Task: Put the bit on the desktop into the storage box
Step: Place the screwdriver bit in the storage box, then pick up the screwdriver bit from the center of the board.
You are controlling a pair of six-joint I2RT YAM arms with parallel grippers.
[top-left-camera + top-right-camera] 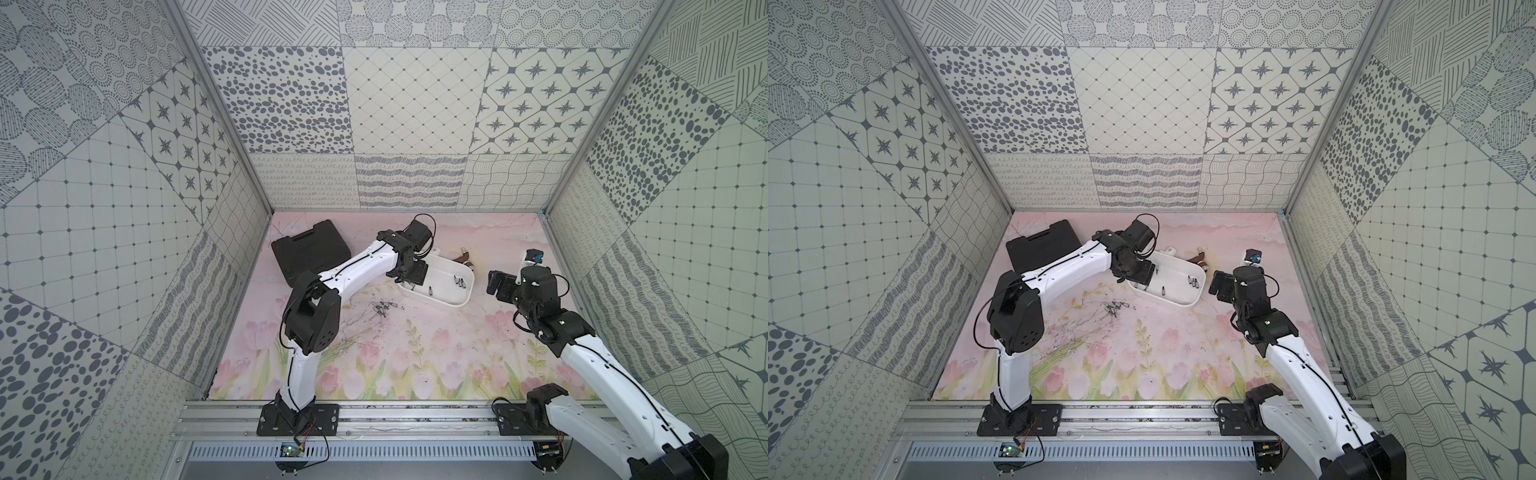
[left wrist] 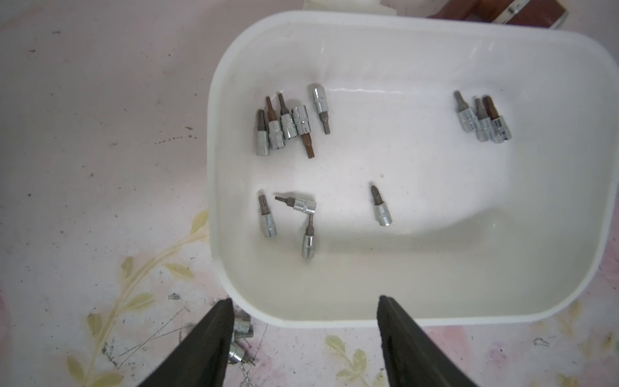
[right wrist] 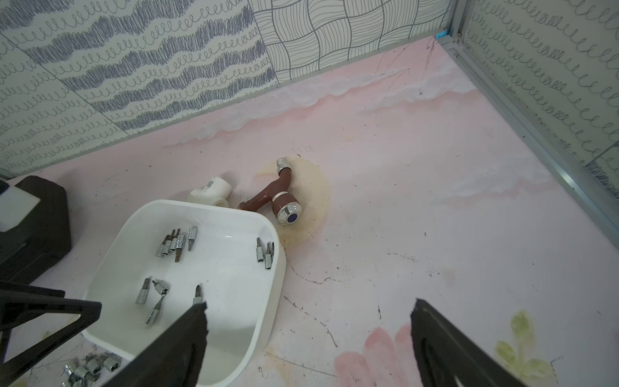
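The white storage box (image 1: pixel 446 286) (image 1: pixel 1177 291) stands on the pink tulip desktop (image 1: pixel 415 353). Several silver bits (image 2: pixel 288 127) lie inside it in loose groups, also shown in the right wrist view (image 3: pixel 174 243). A small cluster of bits (image 1: pixel 384 308) (image 1: pixel 1113 308) lies on the scratched desktop just in front of the box's near left corner (image 2: pixel 241 338) (image 3: pixel 93 365). My left gripper (image 1: pixel 413 276) (image 2: pixel 305 300) hangs open over the box's near left end with nothing between its fingers. My right gripper (image 1: pixel 496 284) (image 3: pixel 308 306) is open and empty, just right of the box.
A black tool case (image 1: pixel 309 249) lies at the back left, partly under my left arm. Behind the box sit a brown tap (image 3: pixel 283 197) and a white pipe fitting (image 3: pixel 211 192). Patterned walls enclose the desktop on three sides.
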